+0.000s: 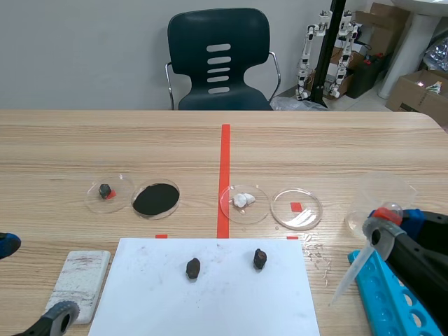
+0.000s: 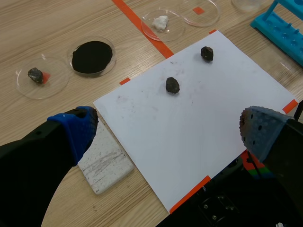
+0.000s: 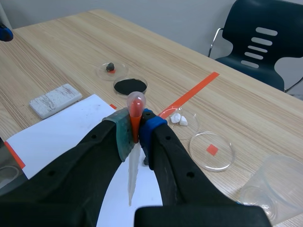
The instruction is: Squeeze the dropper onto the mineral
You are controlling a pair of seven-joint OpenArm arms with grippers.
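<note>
Progress: dropper picked up, squeeze not yet done

White sheet (image 1: 210,301) carries two dark stones (no wet spot that I can see)

My left gripper (image 2: 165,130) spread wide, empty, off to sheet's left

My right gripper (image 3: 134,130) clamped on dropper (image 3: 132,170) just under bulb, tip down, between sheet's right edge and blue rack (image 1: 392,301)

Nearer stone (image 1: 260,258) well apart from tip, toward table middle

Left to do, I judge: carry tip above stone, press bulb

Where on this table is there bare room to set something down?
Bare tabletop beyond the row of dishes is free; so is the near half of the white sheet, short of the two minerals. Crowded: the dish row, and the right edge with cup, blue rack and right hand holding the dropper.
</note>
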